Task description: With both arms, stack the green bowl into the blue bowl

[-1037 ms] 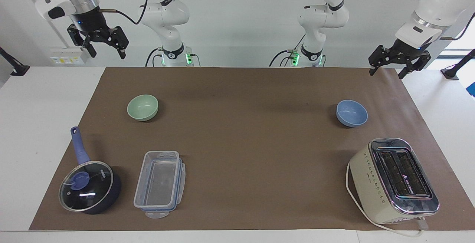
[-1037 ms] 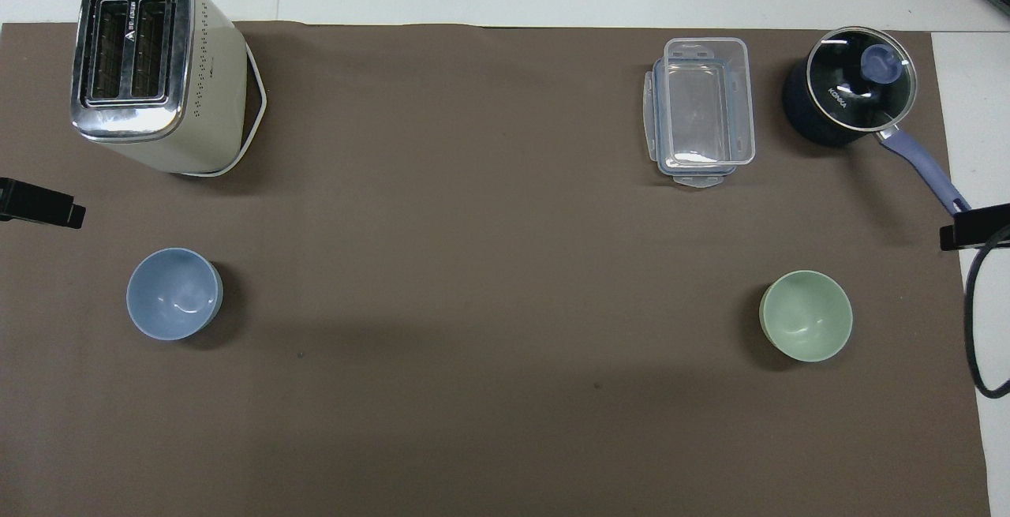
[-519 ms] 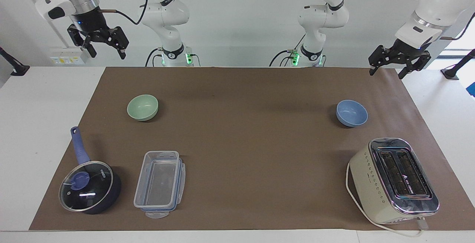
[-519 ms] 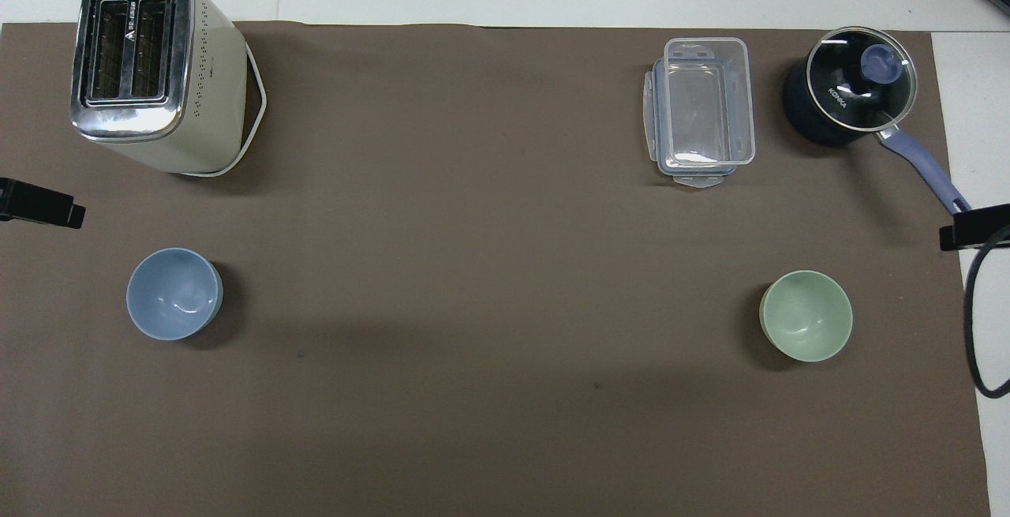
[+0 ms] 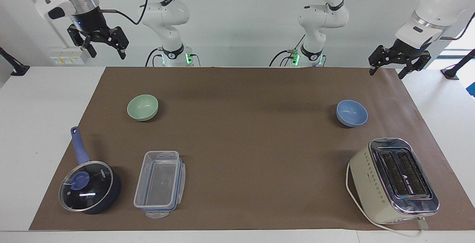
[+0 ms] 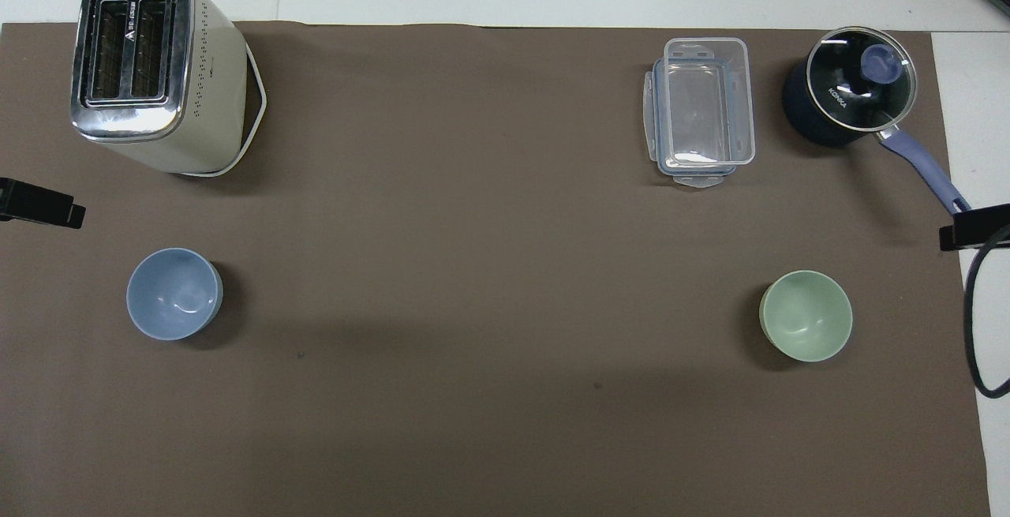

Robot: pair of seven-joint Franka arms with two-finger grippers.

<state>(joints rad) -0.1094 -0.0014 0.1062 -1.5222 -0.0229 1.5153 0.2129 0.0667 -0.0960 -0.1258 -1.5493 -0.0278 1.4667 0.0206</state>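
- The green bowl (image 5: 142,107) is seen upright on the brown mat (image 5: 245,131), in the left part of the facing frame and at the lower right of the overhead frame (image 6: 806,315).
- The blue bowl (image 5: 351,113) is seen upright on the same mat, in the right part of the facing frame and at the lower left of the overhead frame (image 6: 173,293); the two bowls are set well apart.
- The right hand (image 5: 106,51) is held in the air at the upper left of the facing frame, above the corner of the white worktop (image 5: 41,98), its fingers spread and nothing gripped.
- The left hand (image 5: 386,73) is held in the air at the upper right of the facing frame, over the mat's corner, its fingers likewise spread and nothing gripped.
- A cream toaster (image 5: 395,180) is shown at the lower right of the facing frame, below the blue bowl.
- A lidded dark saucepan (image 5: 89,185) and a clear plastic container (image 5: 160,183) are shown side by side at the lower left of the facing frame, below the green bowl.
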